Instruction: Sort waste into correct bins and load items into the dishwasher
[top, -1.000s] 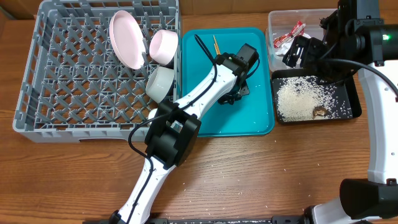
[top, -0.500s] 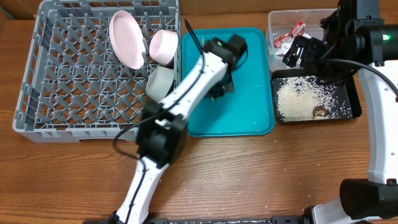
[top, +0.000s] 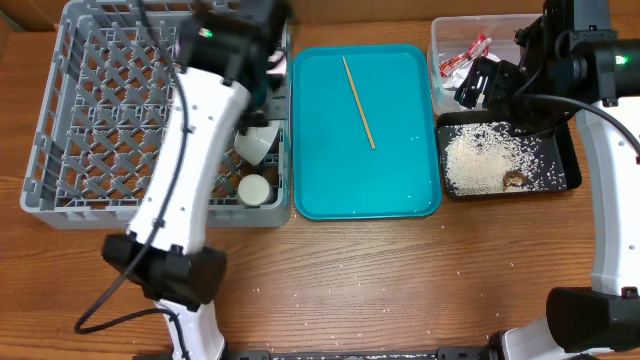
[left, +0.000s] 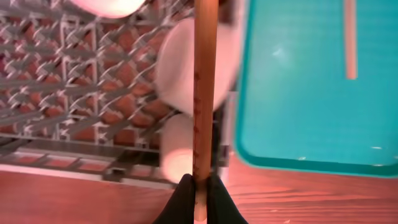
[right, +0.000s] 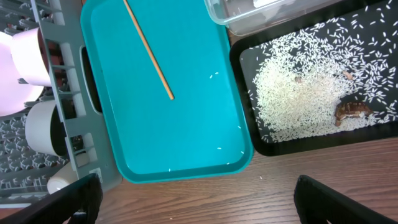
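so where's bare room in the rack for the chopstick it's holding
The dish rack is bare pegs across its left half, up to its left wall. Its right edge, beside the teal tray, is crowded: a bowl and a cup.

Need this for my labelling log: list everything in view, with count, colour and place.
grey plastic dish rack: one, grey, left
round white bowls: two, pinkish-white, rack's right side
small white cup: one, white, rack's corner
teal plastic tray: one, teal, centre
thin wooden chopsticks: two, tan, one on teal tray, one in left tool
clear plastic tub: one, clear, far right
crumpled red-and-white wrapper: one, red-and-white, in tub
shallow black tray: one, black, beside tub
white rice grains: many, white, mostly black tray
small brown food lump: one, brown, black tray
wooden table: one, brown
left tool: one, black, shut on chopstick
right tool: one, black, open, above trays
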